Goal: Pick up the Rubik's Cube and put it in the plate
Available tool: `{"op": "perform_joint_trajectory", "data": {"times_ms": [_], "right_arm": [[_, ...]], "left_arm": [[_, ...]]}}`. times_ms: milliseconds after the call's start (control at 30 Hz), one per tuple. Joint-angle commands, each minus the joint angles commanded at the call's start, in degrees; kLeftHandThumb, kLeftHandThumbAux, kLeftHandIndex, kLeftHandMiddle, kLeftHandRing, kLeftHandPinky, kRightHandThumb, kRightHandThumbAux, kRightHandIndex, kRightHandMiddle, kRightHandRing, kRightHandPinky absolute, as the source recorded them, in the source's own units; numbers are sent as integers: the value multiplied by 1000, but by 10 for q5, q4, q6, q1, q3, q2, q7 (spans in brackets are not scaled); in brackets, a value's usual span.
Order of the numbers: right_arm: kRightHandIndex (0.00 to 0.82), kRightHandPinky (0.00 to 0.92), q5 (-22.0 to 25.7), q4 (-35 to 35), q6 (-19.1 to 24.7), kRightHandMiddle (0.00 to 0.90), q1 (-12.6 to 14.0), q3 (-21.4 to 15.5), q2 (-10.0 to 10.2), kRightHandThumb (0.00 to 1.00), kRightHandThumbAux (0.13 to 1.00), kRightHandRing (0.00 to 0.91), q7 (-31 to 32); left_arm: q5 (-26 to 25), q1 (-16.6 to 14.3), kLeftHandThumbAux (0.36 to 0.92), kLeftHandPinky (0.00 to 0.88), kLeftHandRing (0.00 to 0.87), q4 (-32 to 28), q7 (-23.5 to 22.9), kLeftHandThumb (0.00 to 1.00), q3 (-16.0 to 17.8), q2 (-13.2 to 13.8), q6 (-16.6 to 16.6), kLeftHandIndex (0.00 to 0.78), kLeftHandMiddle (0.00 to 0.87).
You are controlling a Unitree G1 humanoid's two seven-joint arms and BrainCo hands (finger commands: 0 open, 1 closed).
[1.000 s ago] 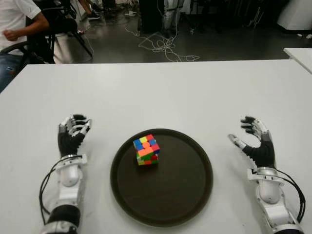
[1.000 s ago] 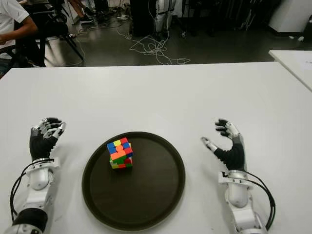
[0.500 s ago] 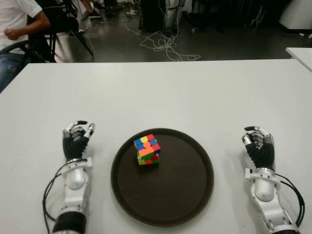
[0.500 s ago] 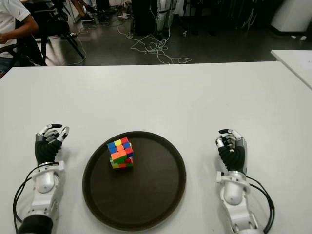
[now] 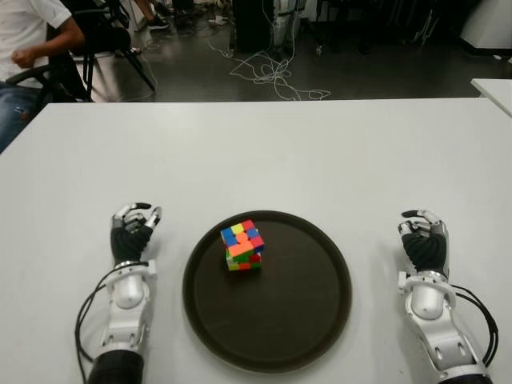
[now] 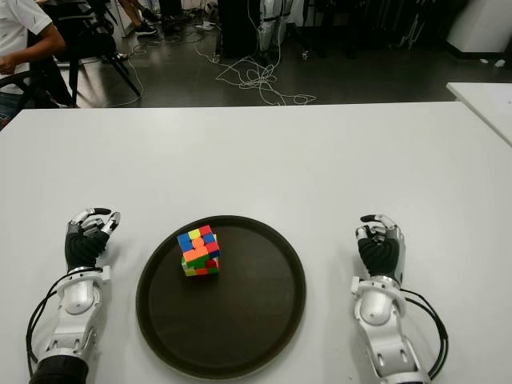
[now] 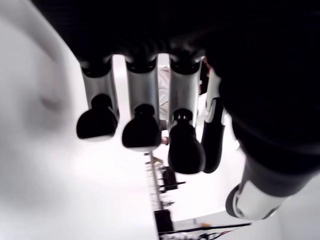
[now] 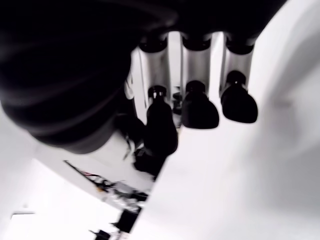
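Since the Rubik's Cube (image 5: 242, 246) already sits inside the plate (image 5: 320, 320), toward about ten o'clock of its middle and clear of the rim, the job looks done and the risks from here are mostly of undoing it. Both hands are off the cube and hold nothing: the left hand (image 5: 132, 231) shows at nine o'clock of the plate on the white table (image 5: 264, 152), its fingers (image 7: 142, 131) curled inward on empty air, and the right hand (image 5: 423, 241) shows at three o'clock, curled the same way (its wrist view shows only bent fingertips (image 8: 199, 111) and bare table). Neither touches the plate in the eye views. The likeliest trouble, in my judgement, would be a hand sweeping inward as the arms pull away — a knuckle catching the plate's raised edge could jolt the plate and tip the cube, which stands slightly skewed and free, with nothing bracing it. A second reach for the cube would be needless and could nudge it out over the rim — better to leave it alone. A person (image 5: 28, 44) sits beyond the table's far edge at eleven o'clock, well apart.
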Motion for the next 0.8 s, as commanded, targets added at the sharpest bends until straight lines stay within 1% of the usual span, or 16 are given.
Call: {"op": "perform_joint_trajectory", "data": {"times_ms": [33, 133, 333, 467, 567, 800], "right_arm": [[436, 808, 5, -5, 10, 798, 0, 0, -1, 686, 731, 812, 3], [436, 818, 28, -21, 57, 804, -5, -8, -6, 688, 730, 816, 22], [436, 826, 43, -34, 90, 810, -6, -11, -12, 690, 729, 822, 35], [436, 824, 46, -40, 104, 811, -8, -12, -15, 690, 729, 821, 40], [436, 830, 49, -44, 112, 817, -8, -14, -14, 691, 728, 824, 41], [436, 830, 49, -47, 117, 823, -4, -17, -10, 693, 727, 829, 39]], "left_arm": [[-2, 0, 709, 837, 839, -3, 0, 708, 2, -1, 9, 442, 832], [-9, -4, 708, 834, 841, -16, 5, 708, 8, -6, 56, 442, 834], [-13, -7, 709, 827, 833, -34, 11, 710, 16, -13, 102, 442, 826], [-12, -9, 709, 823, 829, -41, 13, 710, 20, -16, 123, 442, 825], [-10, -11, 709, 822, 828, -46, 14, 711, 22, -17, 135, 442, 825], [-3, -10, 709, 827, 830, -53, 15, 712, 22, -17, 147, 442, 830]]}}
